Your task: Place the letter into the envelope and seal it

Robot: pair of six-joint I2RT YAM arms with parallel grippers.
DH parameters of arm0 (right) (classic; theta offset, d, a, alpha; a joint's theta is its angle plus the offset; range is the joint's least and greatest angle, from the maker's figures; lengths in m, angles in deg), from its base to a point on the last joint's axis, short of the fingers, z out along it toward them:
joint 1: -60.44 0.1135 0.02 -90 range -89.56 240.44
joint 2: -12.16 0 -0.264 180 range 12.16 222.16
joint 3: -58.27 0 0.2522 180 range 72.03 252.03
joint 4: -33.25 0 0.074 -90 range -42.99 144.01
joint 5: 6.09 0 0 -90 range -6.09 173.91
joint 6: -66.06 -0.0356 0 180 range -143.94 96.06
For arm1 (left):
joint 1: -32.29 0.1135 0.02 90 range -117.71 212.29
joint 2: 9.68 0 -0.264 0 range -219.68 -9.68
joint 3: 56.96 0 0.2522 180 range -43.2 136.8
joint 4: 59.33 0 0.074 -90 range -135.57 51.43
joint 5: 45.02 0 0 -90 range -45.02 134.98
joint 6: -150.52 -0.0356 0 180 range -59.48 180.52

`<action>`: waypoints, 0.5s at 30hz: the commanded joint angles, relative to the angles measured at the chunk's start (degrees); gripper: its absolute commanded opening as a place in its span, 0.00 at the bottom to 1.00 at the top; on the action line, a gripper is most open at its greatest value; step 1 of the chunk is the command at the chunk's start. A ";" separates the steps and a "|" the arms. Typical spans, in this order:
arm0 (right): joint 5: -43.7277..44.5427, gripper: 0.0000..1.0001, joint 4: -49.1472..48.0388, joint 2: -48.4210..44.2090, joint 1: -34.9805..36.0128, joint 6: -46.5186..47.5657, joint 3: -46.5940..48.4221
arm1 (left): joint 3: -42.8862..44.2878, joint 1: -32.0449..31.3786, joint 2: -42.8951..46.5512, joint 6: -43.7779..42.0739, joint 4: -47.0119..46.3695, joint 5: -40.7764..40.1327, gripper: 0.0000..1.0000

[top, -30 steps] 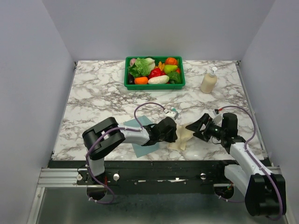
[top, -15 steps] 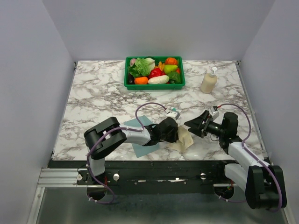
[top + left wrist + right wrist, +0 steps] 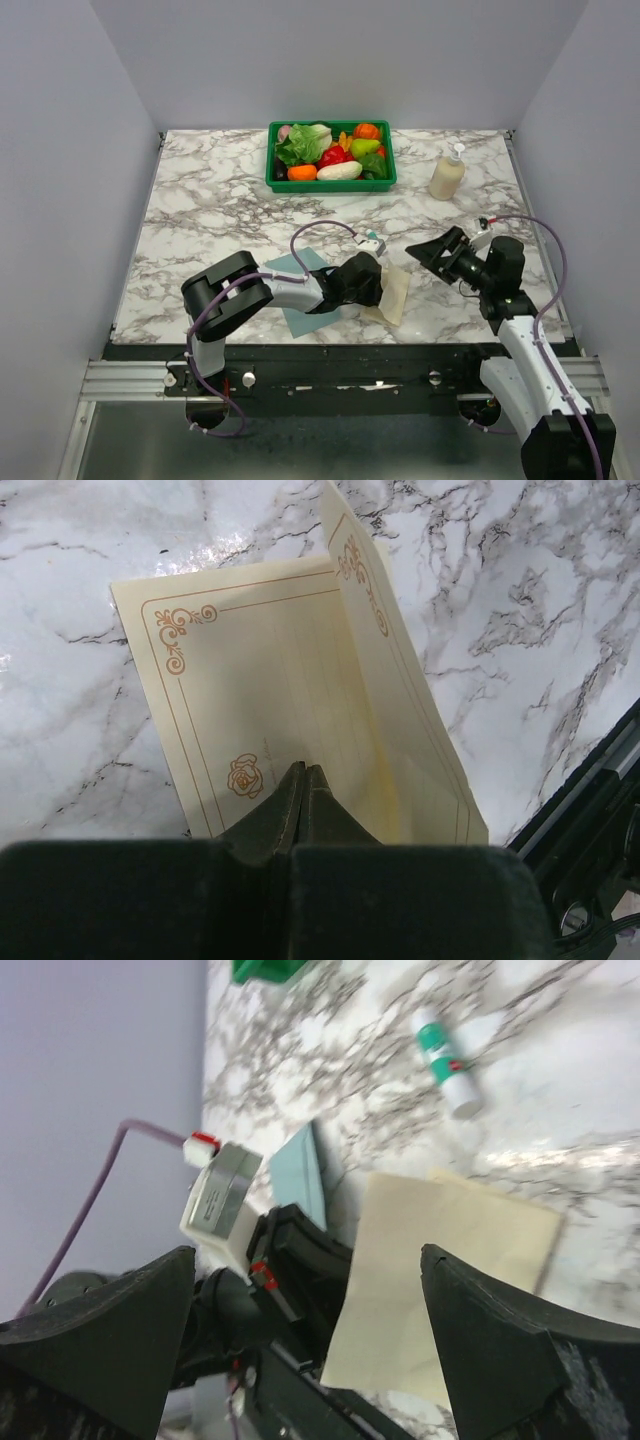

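Note:
The cream letter [image 3: 396, 294] lies near the front edge, its right part folded up along a crease. In the left wrist view it [image 3: 270, 690] shows a brown ornamental border and a rose mark. My left gripper [image 3: 372, 283] is shut, with its tips [image 3: 303, 771] resting on the sheet. The teal envelope [image 3: 297, 305] lies to the left, mostly under my left arm, and one corner shows in the right wrist view [image 3: 303, 1168]. My right gripper [image 3: 430, 250] is open and empty, raised to the right of the letter [image 3: 450, 1270].
A green basket [image 3: 331, 185] of toy vegetables stands at the back centre. A soap bottle [image 3: 447, 173] stands at the back right. A glue stick [image 3: 447, 1060] lies on the marble beyond the letter.
My right gripper has drawn back up and to the right, away from the letter. The letter's right part now stands folded up. My left gripper stays on the sheet.

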 commanded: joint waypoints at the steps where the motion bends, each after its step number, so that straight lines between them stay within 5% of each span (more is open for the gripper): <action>1: 19.53 0.99 20.73 -1.15 -0.36 5.58 4.15 | -2.77 -0.87 -3.80 -0.34 8.67 1.07 0.00; 4: 19.65 0.79 22.68 1.04 -0.36 4.43 3.11 | -2.68 -0.87 -3.72 -0.26 8.67 1.16 0.00; 5: 19.30 0.42 22.42 1.57 -0.36 3.56 2.75 | -2.59 -0.87 -3.63 -0.26 8.67 1.07 0.00; 7: 17.20 0.05 21.80 3.58 -0.36 3.55 2.23 | -2.51 -0.87 -3.28 -0.43 8.67 1.07 0.00; 15: 4.37 0.01 14.42 11.24 -0.36 10.31 2.83 | -1.72 -0.87 -3.10 -1.05 9.11 1.16 0.00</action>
